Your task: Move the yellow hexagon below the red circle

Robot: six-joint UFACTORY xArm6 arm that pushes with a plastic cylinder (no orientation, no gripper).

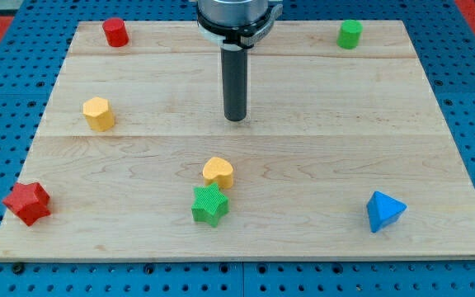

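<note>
The arm ends in a plain dark rod with no hand, so there is nothing to stand wide, narrow or holding. My tip rests on the wooden surface near the middle of its upper half, touching no block. The yellow hexagon sits well to the view's left of my tip, at about the same height in the view. The red circle stands near the surface's top left corner, above the hexagon and slightly to its right, with a clear gap between them. A yellow heart lies below my tip, apart from it, and a green star sits just under the heart, close to or touching it. A red star is at the bottom left, a blue triangle at the bottom right, and a green circle near the top right.
</note>
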